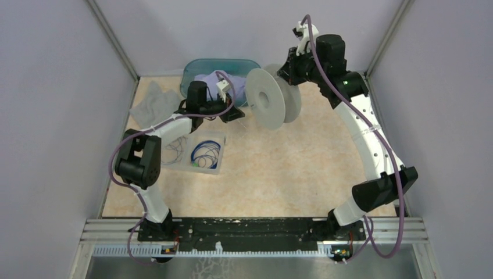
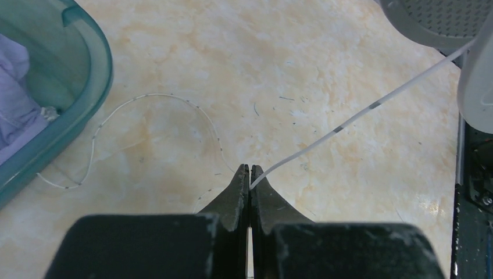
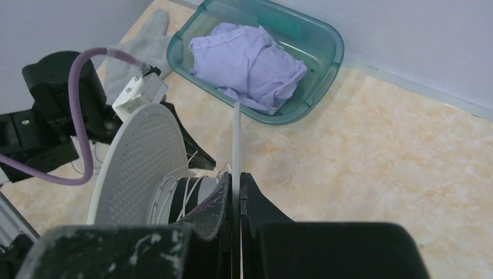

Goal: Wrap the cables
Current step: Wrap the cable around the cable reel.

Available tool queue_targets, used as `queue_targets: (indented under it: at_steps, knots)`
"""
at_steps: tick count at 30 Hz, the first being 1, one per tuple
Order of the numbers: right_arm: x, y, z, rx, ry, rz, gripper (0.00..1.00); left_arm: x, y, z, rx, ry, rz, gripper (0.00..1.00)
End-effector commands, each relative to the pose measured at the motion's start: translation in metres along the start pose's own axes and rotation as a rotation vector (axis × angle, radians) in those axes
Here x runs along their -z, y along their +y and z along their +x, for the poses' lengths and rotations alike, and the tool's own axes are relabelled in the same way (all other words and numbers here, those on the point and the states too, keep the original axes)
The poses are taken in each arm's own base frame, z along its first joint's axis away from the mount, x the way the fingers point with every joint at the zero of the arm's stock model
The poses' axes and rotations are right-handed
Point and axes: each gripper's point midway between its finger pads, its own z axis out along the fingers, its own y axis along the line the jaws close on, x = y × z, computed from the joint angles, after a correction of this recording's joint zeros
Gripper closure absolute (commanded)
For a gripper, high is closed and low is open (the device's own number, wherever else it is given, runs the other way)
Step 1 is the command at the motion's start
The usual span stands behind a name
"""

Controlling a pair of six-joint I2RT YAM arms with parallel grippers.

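Left gripper (image 2: 250, 175): fingers pressed together, pinching the whitish cable (image 2: 354, 119) right at the tips. From the pinch the cable runs taut, up and right, to the spool (image 2: 474, 75). Dark bands spaced along it. Both wrist views show the slack end: a thin loop lying on the table (image 2: 325, 64), curving back toward the teal bin (image 2: 96, 87).

Right gripper (image 3: 235, 181): fingers clamped on the thin edge of one spool flange, seen edge-on. Only the right wrist view shows a few turns of cable already on the hub, between that flange and the perforated one.

The top view alone gives the layout. The spool is held above the table at centre-rear, flanges upright, left gripper just beside it. A clear tray (image 1: 216, 170) lies near the left arm with coiled blue cables (image 1: 204, 152) inside. Lavender cloth (image 1: 208, 79) fills the bin; a grey cloth (image 1: 152, 102) lies flat beside it.

Surface: beige marbled tabletop, small dark specks. Plain pale walls (image 1: 52, 87) on three sides, metal rail (image 1: 250, 229) at the near edge.
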Motion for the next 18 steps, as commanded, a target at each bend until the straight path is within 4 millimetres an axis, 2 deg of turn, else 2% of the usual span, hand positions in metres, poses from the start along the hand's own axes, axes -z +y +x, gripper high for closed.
queue_targets:
  at_steps: [1,3,8,18]
  knots:
    - [0.023,0.015,-0.069,-0.035,-0.203,-0.032,1.0,-0.002,-0.02,-0.011,-0.039,-0.063,0.097,0.99]
    - [0.023,0.017,-0.073,-0.045,-0.213,-0.044,1.0,-0.005,-0.025,-0.009,-0.038,-0.067,0.119,0.99]
    - [0.023,0.021,-0.081,-0.066,-0.224,-0.063,1.0,-0.013,-0.036,-0.008,-0.025,-0.077,0.175,0.92]
    - [0.028,0.021,-0.091,-0.069,-0.244,-0.063,1.0,-0.017,-0.056,-0.008,-0.02,-0.13,0.257,0.67]
